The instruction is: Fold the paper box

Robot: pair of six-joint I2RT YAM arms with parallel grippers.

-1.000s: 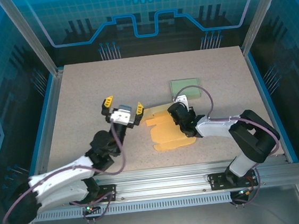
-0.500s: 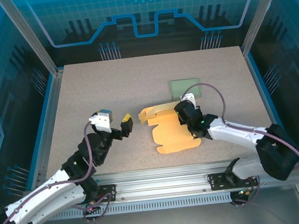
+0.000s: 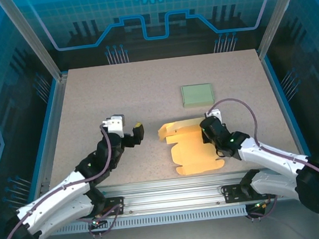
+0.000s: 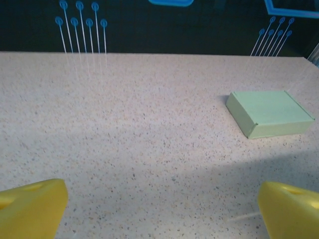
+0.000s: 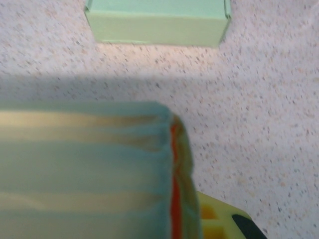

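Yellow, mint green and speckled beige

The flat paper box (image 3: 194, 150) at the right gripper (image 3: 206, 127) is yellow-orange. The small box (image 3: 197, 95) beyond it is pale mint green. The counter (image 3: 122, 89) is beige with dark speckles, and the left gripper (image 4: 159, 219) is tipped bright yellow.

One yellow paper box (image 3: 192, 150), one green box (image 3: 197, 95), two tools (image 4: 162, 204) (image 3: 206, 129)

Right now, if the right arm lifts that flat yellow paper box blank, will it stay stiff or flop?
Probably floppy: the flat yellow paper box blank is a thin cut sheet, and its far flap stands up where the right gripper pinches it. Likely light, so it should slide easily on the speckled table. It may fold at creases.
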